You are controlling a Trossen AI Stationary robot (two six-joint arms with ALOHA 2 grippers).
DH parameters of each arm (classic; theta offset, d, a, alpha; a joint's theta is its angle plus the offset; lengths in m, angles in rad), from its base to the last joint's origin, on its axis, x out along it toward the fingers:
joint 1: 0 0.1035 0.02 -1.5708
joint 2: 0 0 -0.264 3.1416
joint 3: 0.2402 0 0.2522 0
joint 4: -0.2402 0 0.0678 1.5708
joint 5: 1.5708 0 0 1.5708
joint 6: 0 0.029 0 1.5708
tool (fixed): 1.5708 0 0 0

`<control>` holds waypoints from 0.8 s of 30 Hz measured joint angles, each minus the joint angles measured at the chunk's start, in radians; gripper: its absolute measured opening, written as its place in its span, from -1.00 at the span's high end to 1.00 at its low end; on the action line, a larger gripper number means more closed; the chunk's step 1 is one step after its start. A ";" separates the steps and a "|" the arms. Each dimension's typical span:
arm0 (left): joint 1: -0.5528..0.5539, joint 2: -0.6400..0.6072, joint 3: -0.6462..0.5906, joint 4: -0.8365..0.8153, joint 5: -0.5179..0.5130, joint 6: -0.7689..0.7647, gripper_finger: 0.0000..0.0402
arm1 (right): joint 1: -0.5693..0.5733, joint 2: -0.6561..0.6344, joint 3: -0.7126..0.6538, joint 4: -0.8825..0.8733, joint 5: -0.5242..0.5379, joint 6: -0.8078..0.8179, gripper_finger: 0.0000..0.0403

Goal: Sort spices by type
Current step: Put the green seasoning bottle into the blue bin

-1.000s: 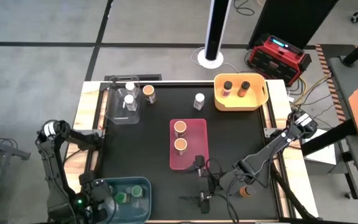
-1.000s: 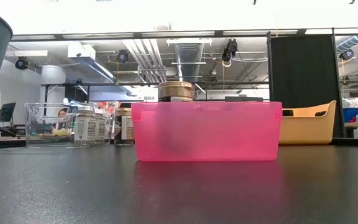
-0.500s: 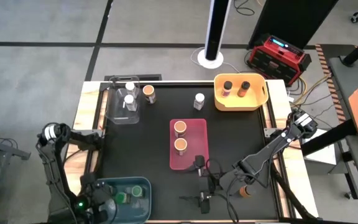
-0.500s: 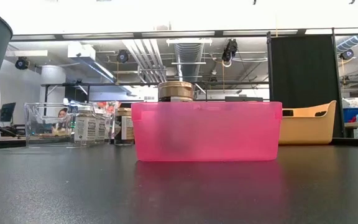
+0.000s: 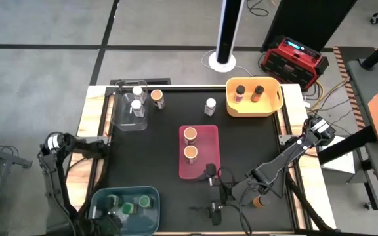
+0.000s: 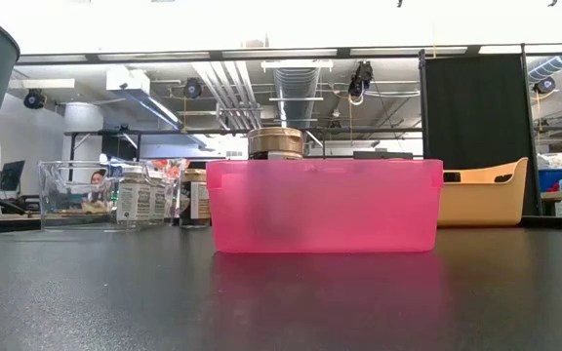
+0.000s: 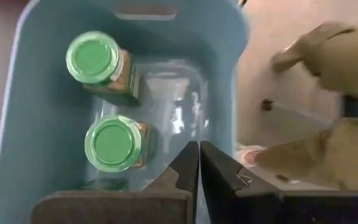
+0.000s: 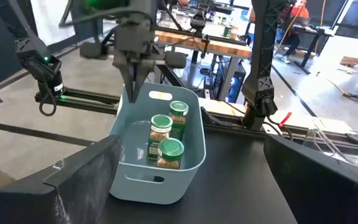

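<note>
1. The orange-lidded jar (image 5: 259,202) stands on the desk, right of the pink bin (image 5: 199,172).
2. Right claw (image 5: 231,195), wide open and empty, lies just beside it.
3. Left claw (image 8: 131,74), shut and empty, hangs above the blue bin (image 5: 153,195).

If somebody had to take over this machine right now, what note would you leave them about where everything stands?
Left gripper: shut, empty, above the blue bin.
Right gripper: open, empty, low at the table's near edge beside a loose orange-lid jar.
Done: three green-lid jars in the blue bin; two orange-lid jars in the pink bin; two dark-lid jars in the yellow bin; two white-lid jars in the clear bin.
Left: the loose orange-lid jar, another orange-lid jar by the clear bin, one white-lid jar mid-table.
</note>
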 joint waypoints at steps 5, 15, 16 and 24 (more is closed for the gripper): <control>0.004 0.063 -0.002 -0.003 0.004 -0.005 1.00 | 0.000 0.000 0.000 0.000 0.000 0.000 -0.93; 0.029 0.142 -0.005 -0.092 0.001 -0.034 1.00 | 0.000 0.000 0.000 0.008 0.000 0.009 -0.93; 0.030 0.142 -0.005 -0.097 0.000 -0.034 1.00 | 0.000 0.000 0.000 0.008 0.000 0.011 -0.93; 0.031 0.146 -0.008 -0.127 -0.005 -0.045 1.00 | 0.000 0.000 0.000 0.007 0.000 0.016 -0.93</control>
